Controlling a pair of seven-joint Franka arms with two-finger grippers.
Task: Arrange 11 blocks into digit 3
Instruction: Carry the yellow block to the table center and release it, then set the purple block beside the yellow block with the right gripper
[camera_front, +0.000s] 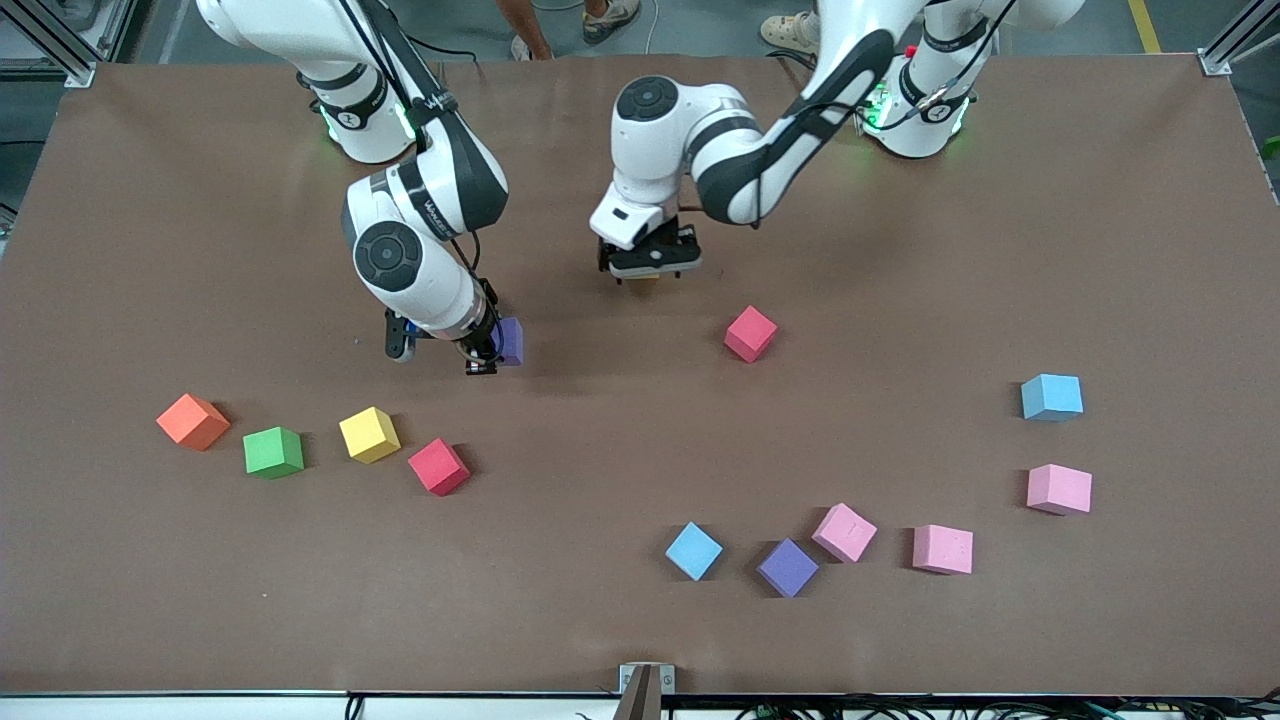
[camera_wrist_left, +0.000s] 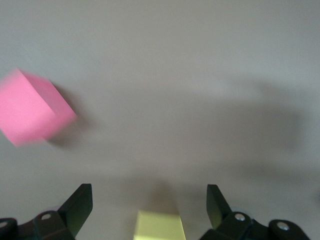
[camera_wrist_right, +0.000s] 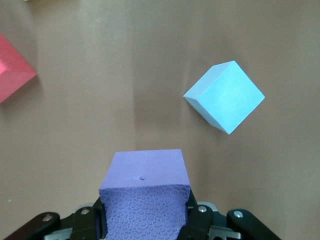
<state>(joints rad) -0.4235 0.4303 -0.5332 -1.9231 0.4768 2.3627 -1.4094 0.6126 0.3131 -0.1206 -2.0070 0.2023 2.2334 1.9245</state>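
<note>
My right gripper (camera_front: 483, 352) is clamped on a purple cube (camera_front: 510, 340), carrying it above the bare middle of the table, while my left gripper (camera_front: 648, 262) hangs with its fingers spread wide over a yellow cube (camera_wrist_left: 159, 226) that sits on the table between them, free of both pads. No digit 3 exists yet; that yellow cube looks like its first piece, toward the arms' end of the table. The rest lie scattered: a red cube (camera_front: 750, 333) near the left gripper, a row of orange (camera_front: 193, 421), green (camera_front: 273, 452), yellow (camera_front: 369, 434) and red (camera_front: 439, 466) toward the right arm's end, and light blue (camera_front: 693, 550), purple (camera_front: 787, 567) and several pink ones (camera_front: 844, 532) nearest the front camera, running toward the left arm's end. My worry is the two wrists meeting, since both work over the same small patch. A spread finger could also clip the yellow cube as the left arm lifts and skew it, and light foam like this would probably slide easily. The purple cube may also sit crooked if I release it too high. The table (camera_front: 640, 640) is covered in plain brown matte sheet; along the top edge I see grey floor, cables and someone's shoes.
</note>
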